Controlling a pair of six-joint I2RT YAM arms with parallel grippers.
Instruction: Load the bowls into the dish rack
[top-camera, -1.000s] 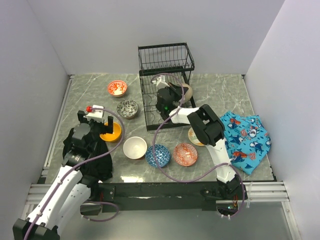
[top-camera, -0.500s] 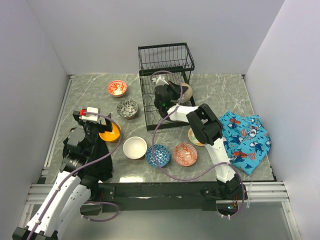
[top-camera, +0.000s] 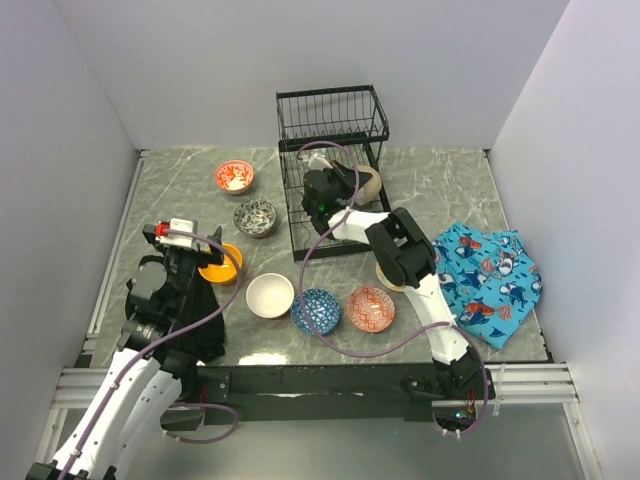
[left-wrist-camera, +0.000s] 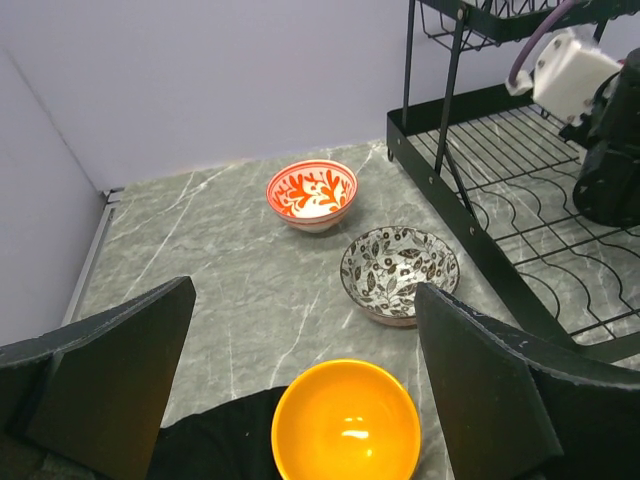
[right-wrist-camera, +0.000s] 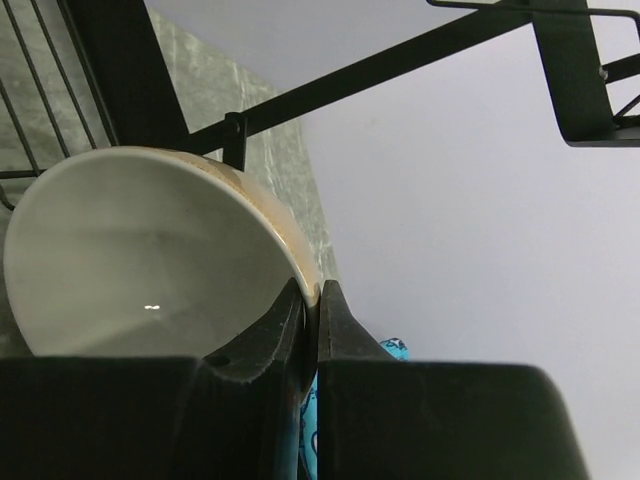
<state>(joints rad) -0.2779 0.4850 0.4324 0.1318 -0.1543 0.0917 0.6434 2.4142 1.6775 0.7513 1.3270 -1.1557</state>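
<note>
The black wire dish rack (top-camera: 330, 120) stands at the back centre. My right gripper (top-camera: 352, 184) reaches into its lower tier and is shut on the rim of a beige bowl (top-camera: 373, 183), held tilted on edge. In the right wrist view the gripper (right-wrist-camera: 318, 300) pinches the bowl's (right-wrist-camera: 150, 250) rim beside a rack bar (right-wrist-camera: 330, 90). My left gripper (top-camera: 185, 240) is open and empty. In its wrist view it (left-wrist-camera: 305, 380) hangs above an orange bowl (left-wrist-camera: 345, 420). Several more bowls lie on the table: red-and-white (top-camera: 234, 177), black-and-white (top-camera: 256, 217), white (top-camera: 270, 295), blue (top-camera: 316, 310).
A red patterned bowl (top-camera: 371, 308) and a bowl half hidden under the right arm (top-camera: 387, 275) lie at front centre. A blue whale-print cloth (top-camera: 490, 275) lies at the right. The left wrist view shows the rack's lower tray (left-wrist-camera: 500, 150). Walls close in left, back and right.
My left gripper has risen a little, still open near the orange bowl. My right gripper still holds the beige bowl in the rack's lower tier.
</note>
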